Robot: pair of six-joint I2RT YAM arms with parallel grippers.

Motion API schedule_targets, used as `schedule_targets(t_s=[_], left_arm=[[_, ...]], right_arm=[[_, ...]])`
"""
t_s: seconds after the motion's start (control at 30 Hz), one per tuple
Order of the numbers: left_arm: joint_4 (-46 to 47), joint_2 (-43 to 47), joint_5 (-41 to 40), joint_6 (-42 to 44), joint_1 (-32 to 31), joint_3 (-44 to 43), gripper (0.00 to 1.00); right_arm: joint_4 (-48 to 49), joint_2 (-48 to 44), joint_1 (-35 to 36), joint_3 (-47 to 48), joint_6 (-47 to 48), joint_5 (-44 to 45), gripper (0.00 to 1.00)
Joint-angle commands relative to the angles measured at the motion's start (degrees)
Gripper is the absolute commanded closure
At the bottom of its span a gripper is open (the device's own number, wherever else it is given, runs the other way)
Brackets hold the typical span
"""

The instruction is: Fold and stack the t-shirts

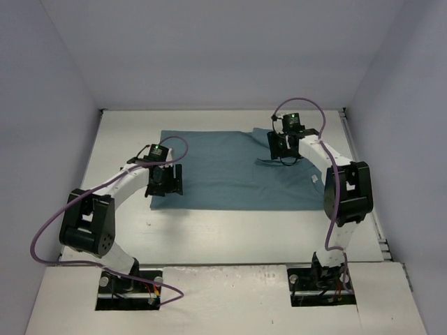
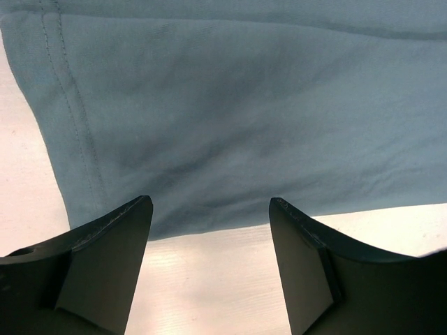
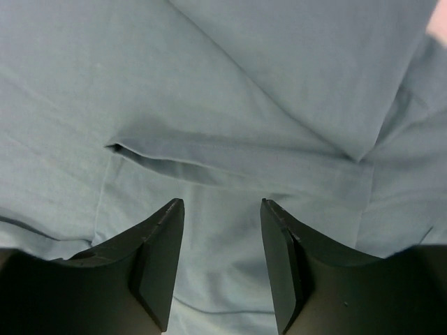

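Note:
A teal-blue t-shirt (image 1: 230,171) lies spread flat on the white table (image 1: 209,234), with a small white label (image 1: 314,179) near its right end. My left gripper (image 1: 164,181) hovers at the shirt's left edge. In the left wrist view the shirt's stitched hem (image 2: 70,105) runs down the left side, and the left gripper (image 2: 209,204) stands open over bare table at the cloth's edge. My right gripper (image 1: 283,148) is over the shirt's upper right part. In the right wrist view it (image 3: 222,204) is open above the cloth, nothing between its fingers, with a folded flap (image 3: 230,150) just ahead.
Grey walls (image 1: 63,84) close in the table on the left, back and right. Purple cables (image 1: 56,223) loop off both arms. A raised front ledge (image 1: 223,293) carries the two arm bases.

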State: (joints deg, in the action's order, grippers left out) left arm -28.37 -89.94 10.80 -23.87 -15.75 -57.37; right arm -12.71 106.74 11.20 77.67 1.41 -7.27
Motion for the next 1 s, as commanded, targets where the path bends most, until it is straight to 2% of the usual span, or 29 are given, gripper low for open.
schedule_targets(t_s=[0.0,0.17,0.5,0.67,0.77,0.9,0.97], left_arm=[[-1.6,3.4,1.2,2.2,-0.2,-2.6,0.35],[-3.1,5.1,1.2,3.2,-0.2,-3.1,0.35],[-3.9,5.7,2.3,4.7,-0.3,-5.2,0.35],[-3.7,1.9,4.9,2.0,-1.8,-14.8,0.35],[-3.8,-3.5,4.2,-0.2,-5.2,-24.2,0.35],[-3.6,-12.3,4.3,-9.0,-8.6,-35.2,0.35],[-3.5,-18.2,4.3,-14.3,-11.3,-44.1,0.35]], right_arm=[[0.4,0.0,1.6,3.4,7.7,2.7,0.51],[-0.2,0.3,2.6,2.4,11.9,3.4,0.44],[-0.9,2.1,3.8,1.8,17.0,10.7,0.46],[-0.6,0.3,-3.4,3.7,5.0,3.2,0.54],[-0.3,-1.4,-6.4,3.5,-2.6,2.0,0.64],[-0.4,-2.9,-7.2,3.0,-11.5,3.6,0.68],[-0.4,-2.8,-8.0,3.3,-16.3,3.2,0.68]])
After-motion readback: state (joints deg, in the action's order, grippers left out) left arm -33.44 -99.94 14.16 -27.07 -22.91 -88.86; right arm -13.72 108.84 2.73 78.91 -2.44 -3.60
